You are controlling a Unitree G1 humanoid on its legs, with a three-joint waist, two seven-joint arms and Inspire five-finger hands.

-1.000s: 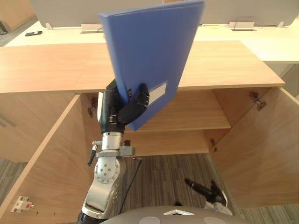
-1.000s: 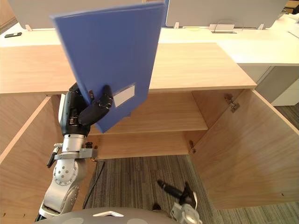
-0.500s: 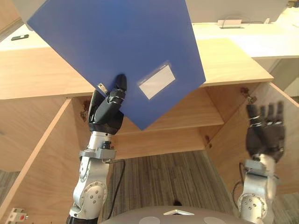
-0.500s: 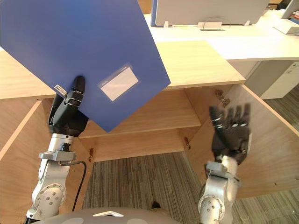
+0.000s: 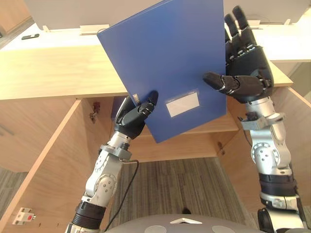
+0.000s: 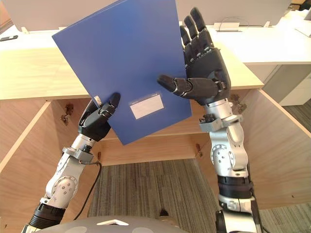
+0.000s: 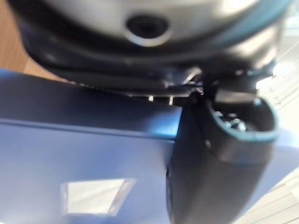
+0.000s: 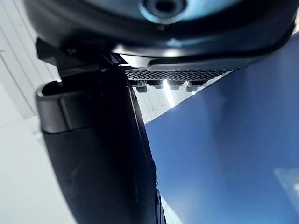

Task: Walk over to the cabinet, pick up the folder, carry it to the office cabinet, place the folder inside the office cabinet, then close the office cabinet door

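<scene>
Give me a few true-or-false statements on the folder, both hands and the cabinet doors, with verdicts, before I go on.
1. The left hand pinches the blue folder near its lower corner. True.
2. On the cabinet, the left door and the right door stand open. True.
3. The blue folder lies on a shelf inside the cabinet. False: it is held up in the air in front of the cabinet's top.
4. The right hand is curled into a fist. False: its fingers are straight beside the folder's edge, and its thumb reaches over the folder's front.
</scene>
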